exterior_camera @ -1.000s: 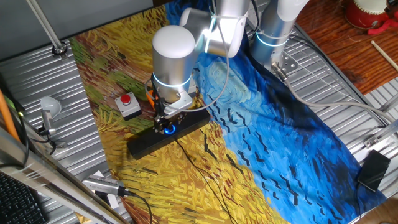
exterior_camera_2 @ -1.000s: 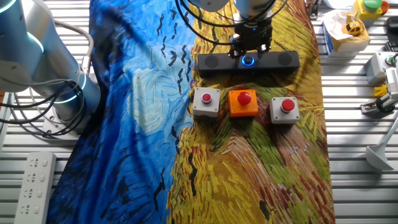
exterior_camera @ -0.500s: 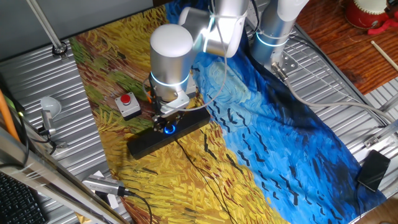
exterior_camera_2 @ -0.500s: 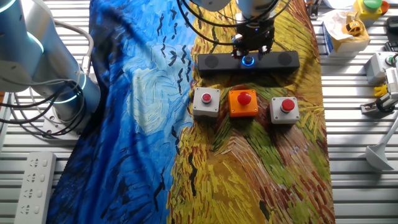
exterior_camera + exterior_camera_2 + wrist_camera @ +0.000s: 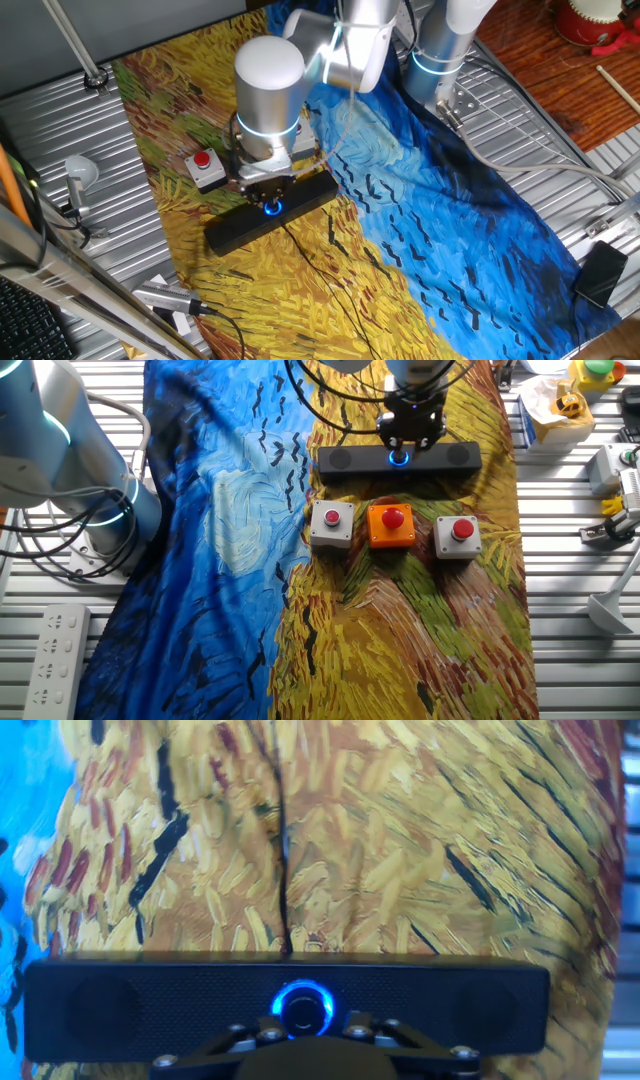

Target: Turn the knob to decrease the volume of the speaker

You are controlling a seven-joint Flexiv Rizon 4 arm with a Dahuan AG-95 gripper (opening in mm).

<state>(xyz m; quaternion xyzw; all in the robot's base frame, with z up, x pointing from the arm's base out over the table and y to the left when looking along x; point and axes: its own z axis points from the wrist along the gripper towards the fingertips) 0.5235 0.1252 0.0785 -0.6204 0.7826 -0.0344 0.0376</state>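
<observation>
The speaker is a long black bar lying across the yellow part of the painted cloth; it also shows in the other fixed view and the hand view. The knob glows with a blue ring at the bar's middle. My gripper stands straight down on the knob, and its jaws look closed around it. In the hand view the gripper shows only as dark linkage just below the knob; the fingertips are hidden.
Two grey boxes with red buttons and an orange box sit in a row in front of the speaker. The speaker's thin cable runs away over the cloth. A second arm's base stands at the left.
The wrist has swung round over the knob: its white body has shifted left in one fixed view, while the gripper stayed on the knob. The speaker has not moved.
</observation>
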